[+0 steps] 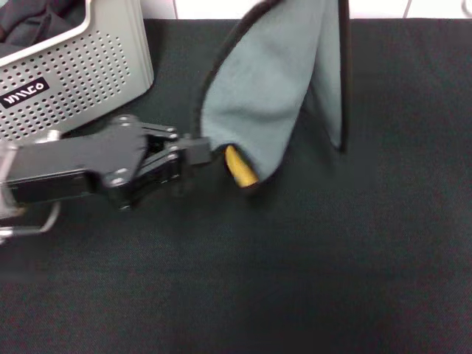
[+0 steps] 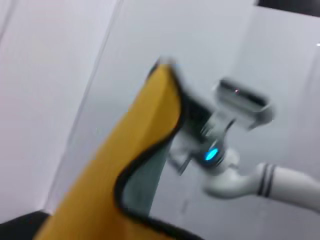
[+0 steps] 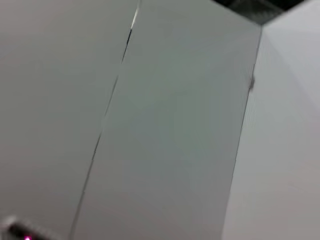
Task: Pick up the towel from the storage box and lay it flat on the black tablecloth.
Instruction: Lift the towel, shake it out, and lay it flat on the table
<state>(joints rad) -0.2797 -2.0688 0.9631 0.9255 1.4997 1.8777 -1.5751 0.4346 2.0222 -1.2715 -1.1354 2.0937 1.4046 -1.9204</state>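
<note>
The towel (image 1: 273,88) hangs in folds over the black tablecloth (image 1: 295,258), grey-green face toward me, with a yellow-orange fold at its bottom. My left gripper (image 1: 200,151) is raised well above the cloth and shut on the towel's lower left edge. In the left wrist view the towel's yellow face (image 2: 115,175) rises to my right gripper (image 2: 192,120), which is shut on its top corner, high up and outside the head view. The storage box (image 1: 81,66) stands at the back left.
A dark cloth (image 1: 33,22) lies inside the storage box. A pale wall (image 3: 160,120) stands behind the table and fills the right wrist view. The black tablecloth spreads wide in front and to the right of the towel.
</note>
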